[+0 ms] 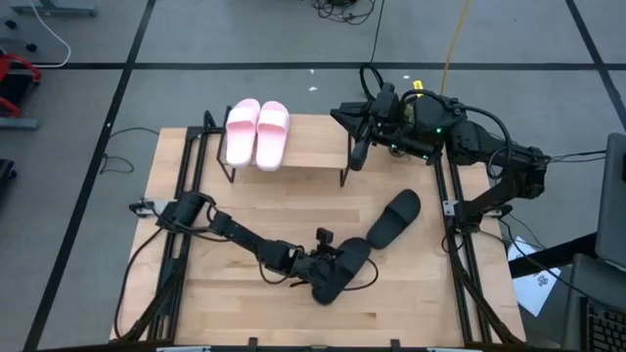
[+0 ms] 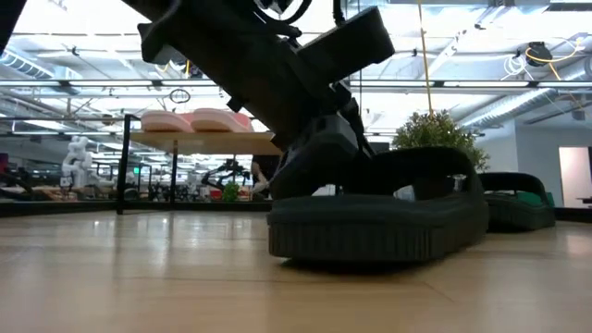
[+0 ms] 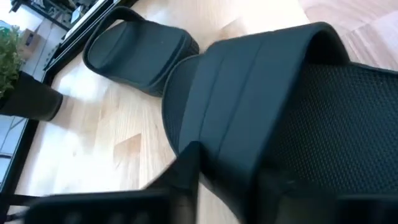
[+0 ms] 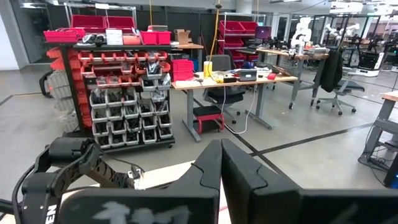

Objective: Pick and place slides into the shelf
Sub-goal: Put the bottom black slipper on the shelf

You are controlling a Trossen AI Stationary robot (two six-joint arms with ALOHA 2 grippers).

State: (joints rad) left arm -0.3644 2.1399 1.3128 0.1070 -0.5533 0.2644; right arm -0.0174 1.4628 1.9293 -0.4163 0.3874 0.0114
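Two pale pink slides (image 1: pixel 256 134) lie side by side on the left part of the shelf (image 1: pixel 313 149), also seen in the low view as pink slides (image 2: pixel 190 120) on the shelf (image 2: pixel 208 141). Two black slides lie on the wooden table. The near black slide (image 1: pixel 344 272) (image 2: pixel 379 222) has my left gripper (image 1: pixel 321 258) (image 3: pixel 230 180) shut on it. The second black slide (image 1: pixel 394 217) (image 3: pixel 140 53) (image 2: pixel 518 199) rests on its sole farther right. My right gripper (image 1: pixel 358 152) (image 4: pixel 221 168) is shut, hovering over the shelf's right end. My left gripper pinches the near black slide's wide strap (image 3: pixel 236 130), one finger (image 3: pixel 186 165) against the strap's edge. The other finger is hidden by the strap. The fingers come slanting down from the table's left. The slide's sole (image 2: pixel 370 242) lies flat on the table.
Black metal frame rails run along the table's left side (image 1: pixel 181 244) and right side (image 1: pixel 460 254). Bare wood lies in front of the shelf, between it and the black slides. The shelf's right half (image 1: pixel 318 137) holds nothing. Cables trail off the table's left edge.
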